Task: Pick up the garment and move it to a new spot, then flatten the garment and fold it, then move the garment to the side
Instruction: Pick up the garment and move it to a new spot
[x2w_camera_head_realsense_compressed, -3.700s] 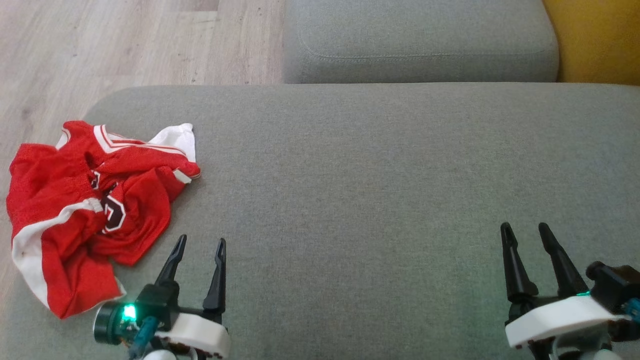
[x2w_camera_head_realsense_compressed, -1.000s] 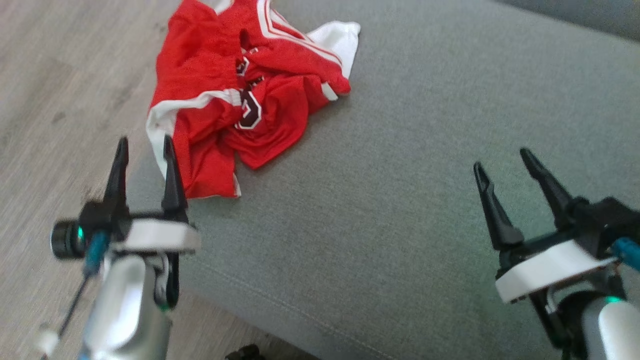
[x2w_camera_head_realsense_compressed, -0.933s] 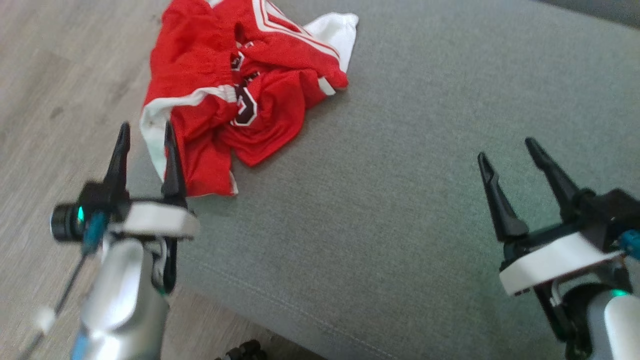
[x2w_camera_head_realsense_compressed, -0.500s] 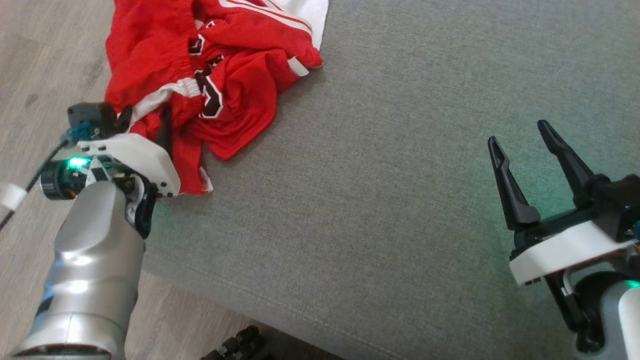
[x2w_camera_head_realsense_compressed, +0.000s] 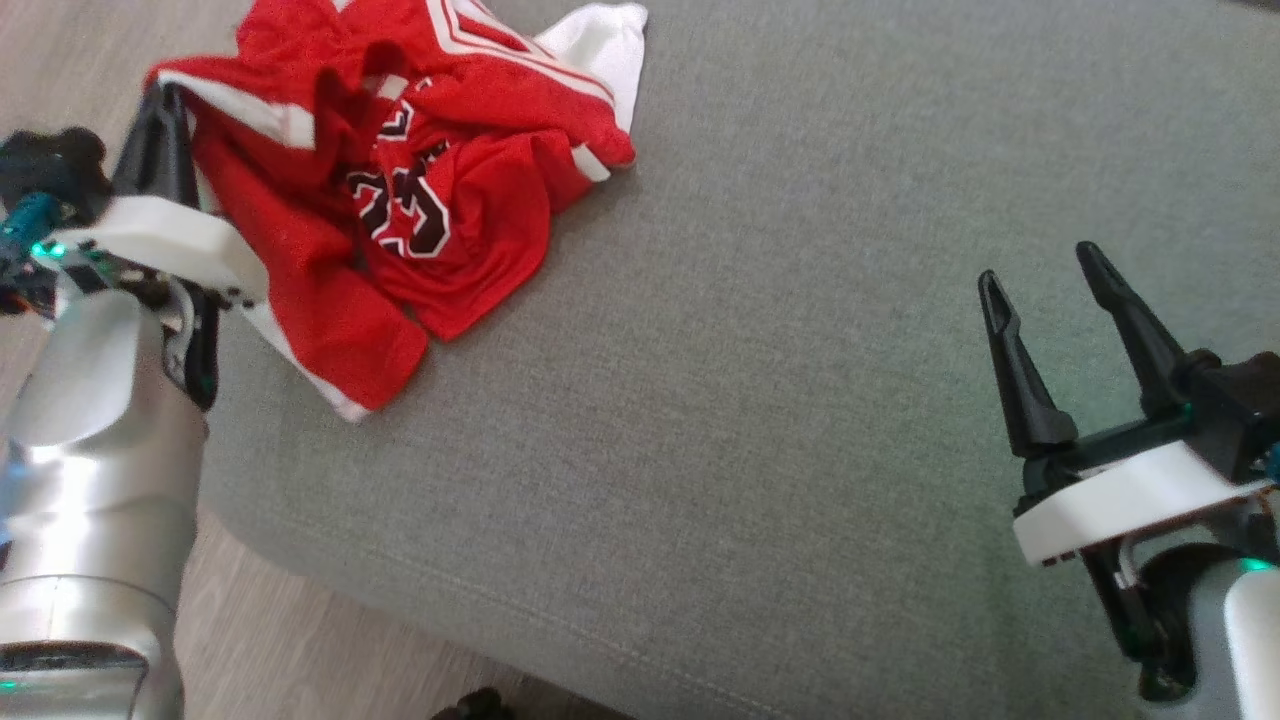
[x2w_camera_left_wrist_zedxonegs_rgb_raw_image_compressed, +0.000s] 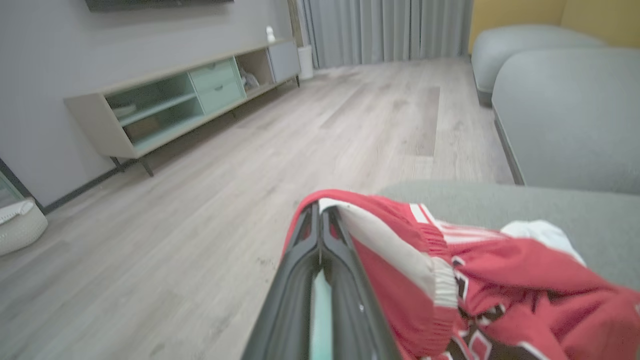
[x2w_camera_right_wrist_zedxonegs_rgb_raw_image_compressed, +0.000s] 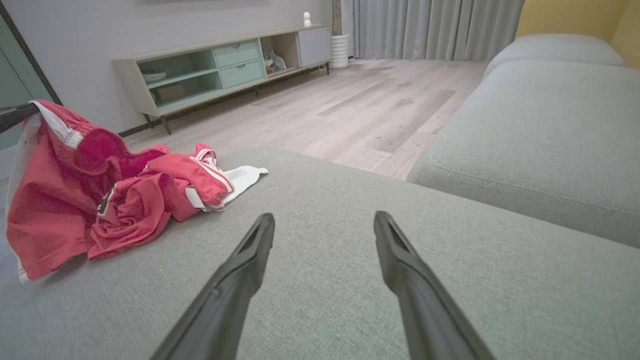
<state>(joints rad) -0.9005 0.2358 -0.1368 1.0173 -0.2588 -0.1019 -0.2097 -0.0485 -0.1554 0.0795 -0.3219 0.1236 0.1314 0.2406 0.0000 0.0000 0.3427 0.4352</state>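
Head view: noted left gripper (x2w_camera_head_realsense_compressed: 163, 100) clenched on the white-banded edge of the red garment (x2w_camera_head_realsense_compressed: 450, 200), raised off the sofa seat (x2w_camera_head_realsense_compressed: 800, 400) at its left edge. Half a second earlier, found that edge lower, in the heap. Logged right gripper (x2w_camera_head_realsense_compressed: 1037, 268) spread wide, empty, over the seat's right part.
Left wrist view: saw it pressed fully together, cloth draped over the tip.
Right wrist view: caught the lifted edge side-on, remainder heaped on the seat.
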